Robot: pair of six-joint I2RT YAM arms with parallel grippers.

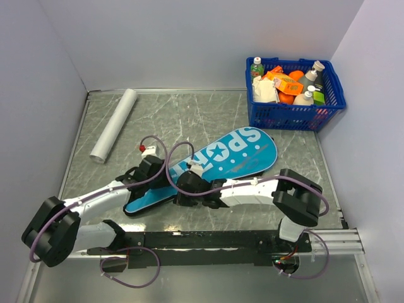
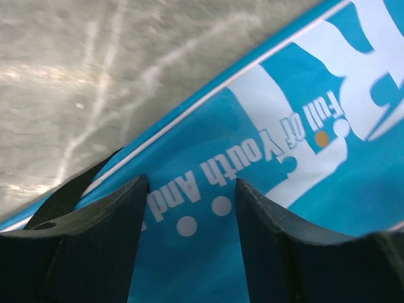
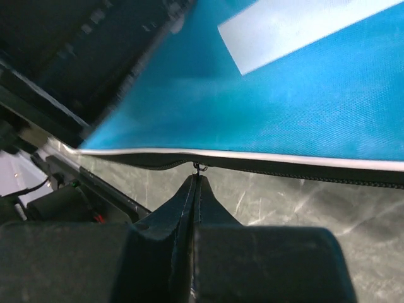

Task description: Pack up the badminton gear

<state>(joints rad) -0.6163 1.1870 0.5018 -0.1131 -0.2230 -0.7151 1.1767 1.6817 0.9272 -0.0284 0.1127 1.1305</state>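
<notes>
The long teal bag [image 1: 243, 150] lettered SPORT lies diagonally mid-table, its wide end to the far right. My left gripper [image 1: 150, 169] is open just above the bag's narrow end; in the left wrist view its jaws [image 2: 192, 205] straddle the teal fabric [image 2: 208, 126] printed "Full of Youth And". My right gripper [image 1: 184, 192] is at the bag's near edge. In the right wrist view it [image 3: 197, 180] is shut on the small metal zipper pull [image 3: 199, 168] under the bag's white-piped edge [image 3: 284, 95]. The rackets and shuttlecock are out of view.
A blue plastic basket [image 1: 293, 117] of bottles and orange packets stands at the far right corner. A white rolled tube [image 1: 113, 125] lies at the far left. A black rail [image 1: 202, 240] runs along the near edge. Walls close in on three sides.
</notes>
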